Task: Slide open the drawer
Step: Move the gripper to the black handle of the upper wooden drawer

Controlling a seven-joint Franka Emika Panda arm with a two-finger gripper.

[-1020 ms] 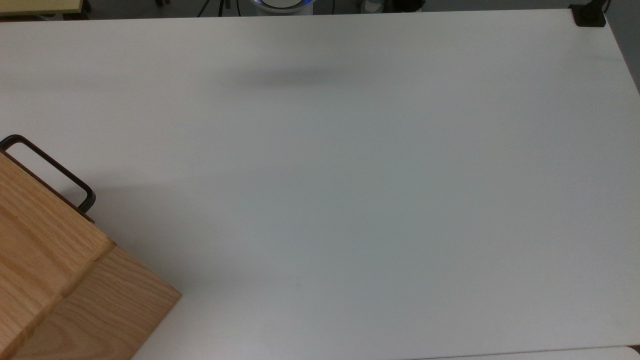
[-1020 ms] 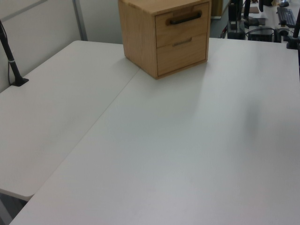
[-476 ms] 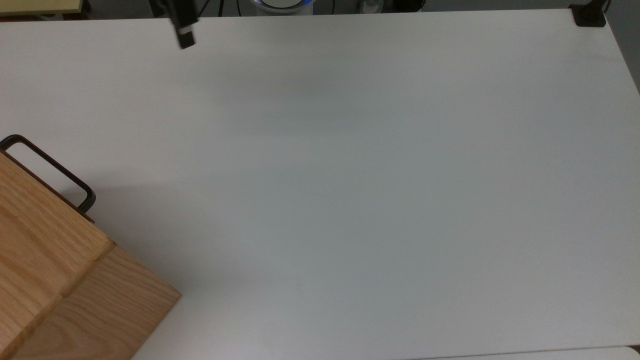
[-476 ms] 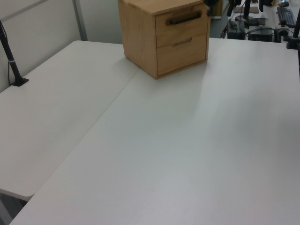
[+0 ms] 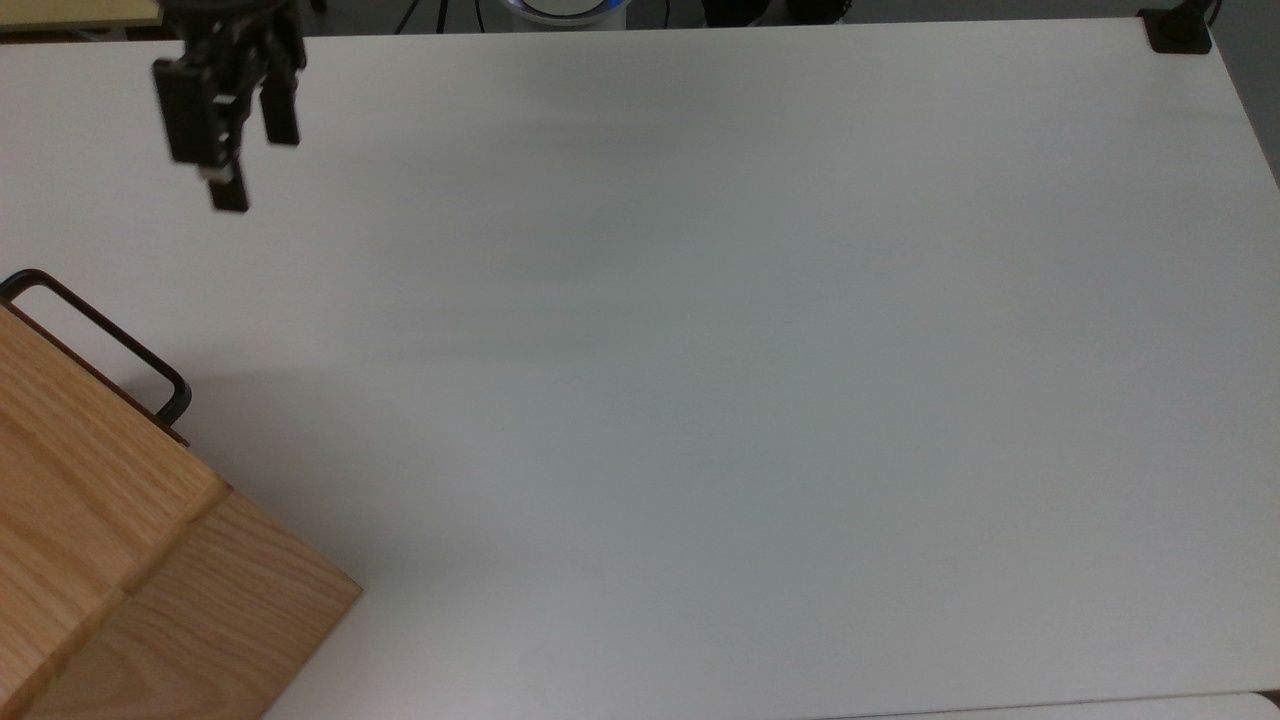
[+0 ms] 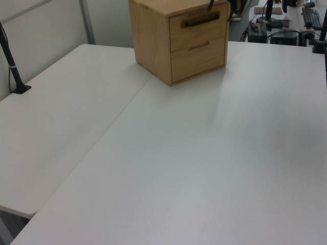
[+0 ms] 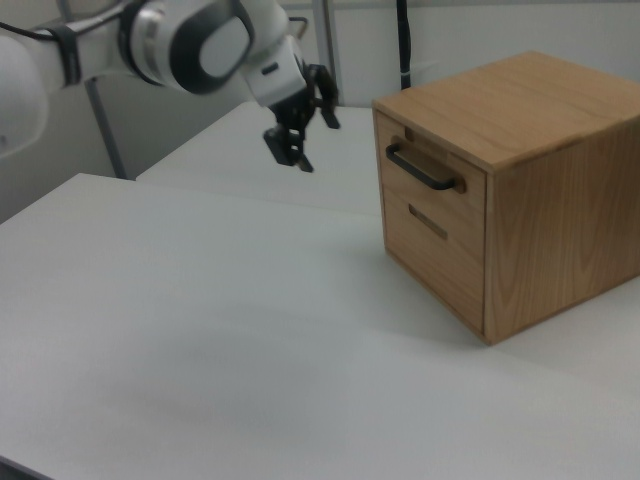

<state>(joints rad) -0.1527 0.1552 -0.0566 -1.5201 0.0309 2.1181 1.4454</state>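
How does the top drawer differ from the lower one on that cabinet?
The top drawer carries a protruding black bar handle; the lower drawer has just a small dark slot-like pull, flush with its front. The top drawer's front looks about as tall as the lower drawer's. Both are light oak, shut flush with the cabinet, and away from the gripper.

Gripper (image 5: 250,160) hangs in the air, fingers pointing down with a clear gap between them, holding nothing; right view has it at (image 7: 308,135). White wrist (image 7: 195,40) sits above and to the right view's left of the gripper, black flange between them. Arm link (image 7: 30,70) runs off the right view's left edge from the wrist.
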